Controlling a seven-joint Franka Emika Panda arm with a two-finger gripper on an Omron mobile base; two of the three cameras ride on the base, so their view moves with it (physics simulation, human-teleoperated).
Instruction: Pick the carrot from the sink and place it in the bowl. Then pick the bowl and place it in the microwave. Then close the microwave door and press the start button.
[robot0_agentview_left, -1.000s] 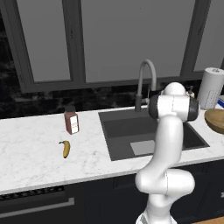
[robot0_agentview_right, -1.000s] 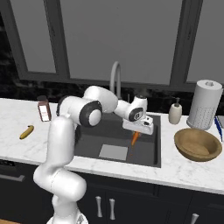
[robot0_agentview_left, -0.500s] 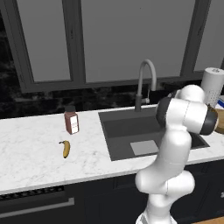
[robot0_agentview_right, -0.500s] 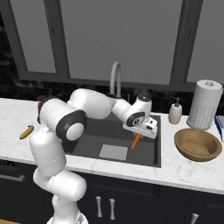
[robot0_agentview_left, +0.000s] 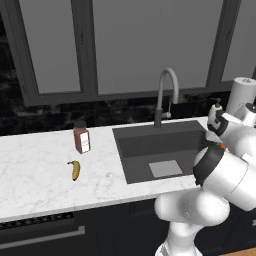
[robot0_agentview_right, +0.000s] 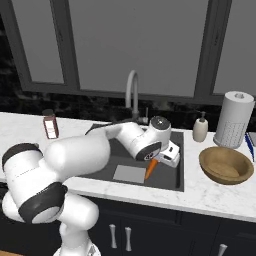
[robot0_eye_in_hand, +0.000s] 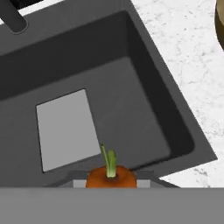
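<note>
— What have we got in the gripper?
— We see it clamped on the carrot, which hangs above the right side of the sink.
— And the bowl?
— On the counter right of the sink, near the paper towel roll.

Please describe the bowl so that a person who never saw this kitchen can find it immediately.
Start at the dark sink in the white counter and look to its right. The bowl sits there in front of the paper towel roll. It is the only wide, round, tan wooden thing; the soap bottle nearby is small and pale.
</note>
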